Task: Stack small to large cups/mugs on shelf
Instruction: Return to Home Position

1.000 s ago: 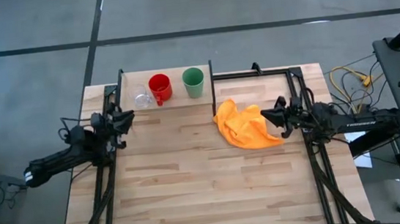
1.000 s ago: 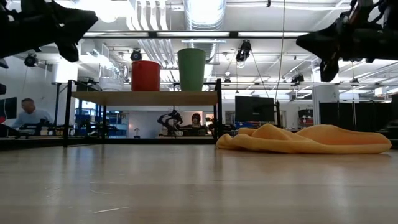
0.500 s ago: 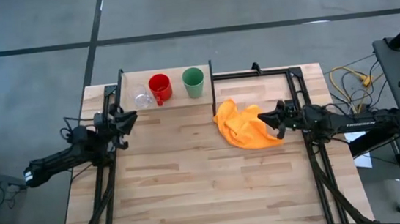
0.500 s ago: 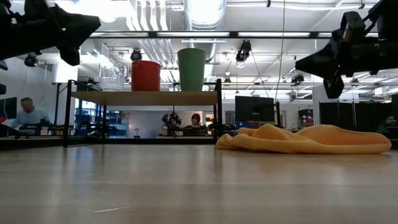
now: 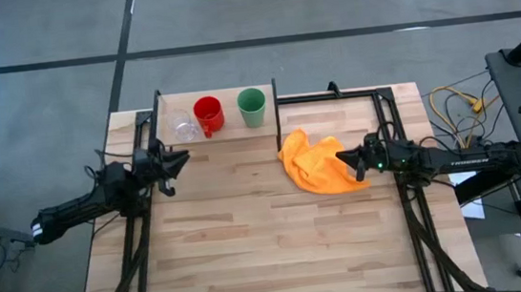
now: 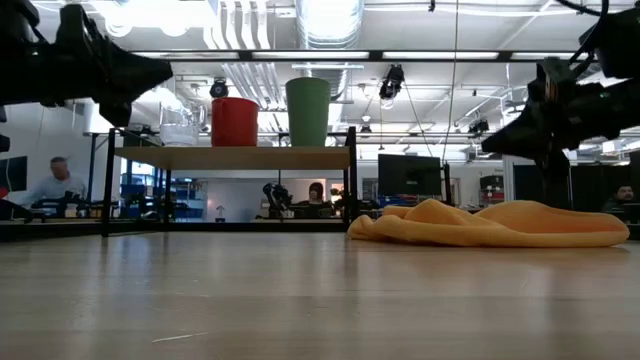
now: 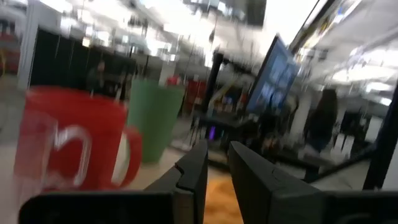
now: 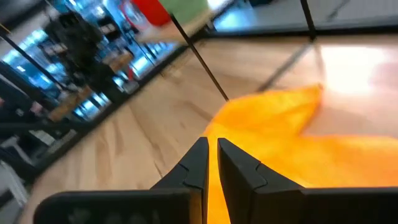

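A clear cup [image 5: 185,128], a red mug [image 5: 208,114] with a handle and a green cup [image 5: 252,106] stand in a row on the raised light-wood shelf [image 5: 168,105] at the table's far left. They also show in the low view: clear cup [image 6: 180,132], red mug [image 6: 234,122], green cup [image 6: 308,112]. My left gripper [image 5: 183,157] is slightly open and empty, in the air just near of the shelf. My right gripper [image 5: 340,156] is shut, above the right part of the orange cloth [image 5: 317,164].
The orange cloth [image 6: 500,224] lies crumpled on the table right of the shelf. Black frame rails [image 5: 411,218] run along both sides of the table. Bare tabletop [image 5: 270,241] fills the near half.
My left gripper has moved toward the table's right edge and a little nearer, past the shelf's near left corner. My right gripper has come down over the orange cloth. The cups and the cloth have kept still.
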Robot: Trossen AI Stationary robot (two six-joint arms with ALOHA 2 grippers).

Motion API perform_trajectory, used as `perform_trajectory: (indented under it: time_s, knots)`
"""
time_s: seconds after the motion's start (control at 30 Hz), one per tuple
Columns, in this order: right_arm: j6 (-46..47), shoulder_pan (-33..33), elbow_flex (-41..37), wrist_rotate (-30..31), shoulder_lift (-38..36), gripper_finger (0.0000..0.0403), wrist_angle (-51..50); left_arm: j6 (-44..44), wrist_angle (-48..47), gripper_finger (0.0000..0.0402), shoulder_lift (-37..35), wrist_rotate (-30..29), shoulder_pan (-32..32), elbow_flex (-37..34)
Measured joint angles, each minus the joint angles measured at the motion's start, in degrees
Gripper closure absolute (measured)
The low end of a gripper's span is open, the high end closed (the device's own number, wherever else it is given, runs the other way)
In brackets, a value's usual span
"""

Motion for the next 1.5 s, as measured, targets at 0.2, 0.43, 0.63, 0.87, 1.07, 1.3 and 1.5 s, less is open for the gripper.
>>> perform_trajectory:
  time_s: [0.2, 0.43, 0.63, 0.87, 1.07, 1.3, 1.5]
  knots:
    - [1.5, 0.0, 0.0, -0.1, -0.6, 0.0374, -4.4, 0.0, -2.6, 0.0347, 0.1, -0.1, 0.0, 0.0]
    - [0.8, 0.0, 0.0, -6.2, -2.8, 0.0374, -5.4, 0.5, -3.4, 0.0347, 0.2, -0.3, 0.0, 0.0]
    - [-0.2, 0.0, 0.0, -6.8, -0.6, 0.0374, -5.6, 0.5, -3.7, 0.0347, 0.7, -0.3, 0.0, 0.0]
    - [3.5, 0.0, 0.1, -10.3, 2.8, 0.0374, -6.4, 0.2, -3.6, 0.0347, 0.6, -0.3, 0.0, 0.0]
    - [1.6, 0.0, 0.1, -11.0, 1.4, 0.0374, -6.5, 0.1, -3.6, 0.0347, 0.6, -0.3, 0.0, 0.0]
    - [1.1, 0.0, 0.1, -21.0, -0.9, 0.0374, -6.0, 0.1, -3.6, 0.0347, 0.7, -0.3, 0.0, 0.0]
    - [-2.4, 0.0, 0.1, -23.7, -4.9, 0.0374, -2.0, 0.1, -3.6, 0.0347, 0.6, -0.3, 0.0, -0.1]
